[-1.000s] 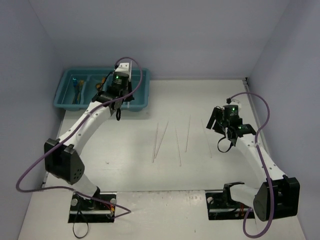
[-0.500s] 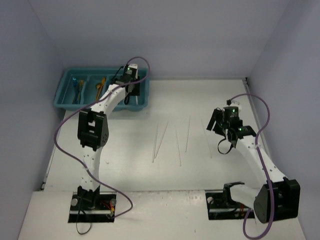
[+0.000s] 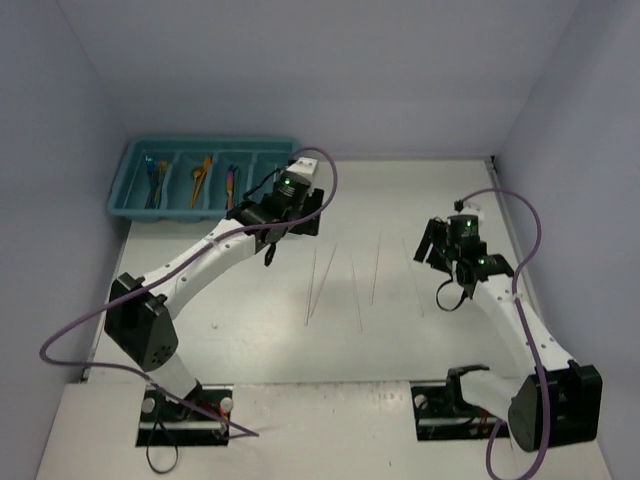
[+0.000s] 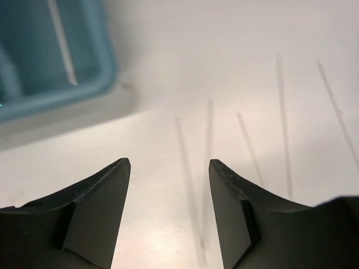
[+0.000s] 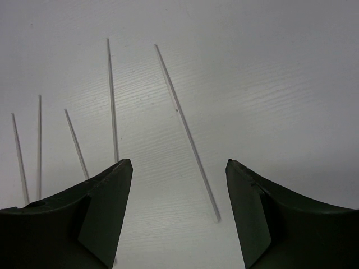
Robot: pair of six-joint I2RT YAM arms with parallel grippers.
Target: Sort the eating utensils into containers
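At the near edge of the table (image 3: 250, 340) the two arms are bolted side by side, and both reach out over its middle. Five thin pale sticks (image 3: 357, 285) lie loose on the bare table between the arms, roughly parallel and pointing from near to far; the two on the left meet at their near ends in a narrow V. The right gripper (image 5: 179, 165) hangs above the right end of this row with its jaws spread apart and nothing between them, and the closest stick (image 5: 185, 129) lies just ahead of the gap, slanting away to the left. The left gripper (image 4: 169, 165) is farther out, above the far left of the row and just off the tray's right end. Its jaws are also parted and hold nothing, and the V-shaped pair of sticks shows through the gap. At the far left corner of the table sits the teal tray (image 3: 210, 143), divided into long narrow compartments. The leftmost one holds a few blue and gold utensils (image 3: 152, 180), the next two orange-gold utensils (image 3: 202, 178), the third a purple-and-orange one and a dark green one. In the left wrist view one pale stick (image 4: 61, 42) lies inside the compartment at the tray's right end.
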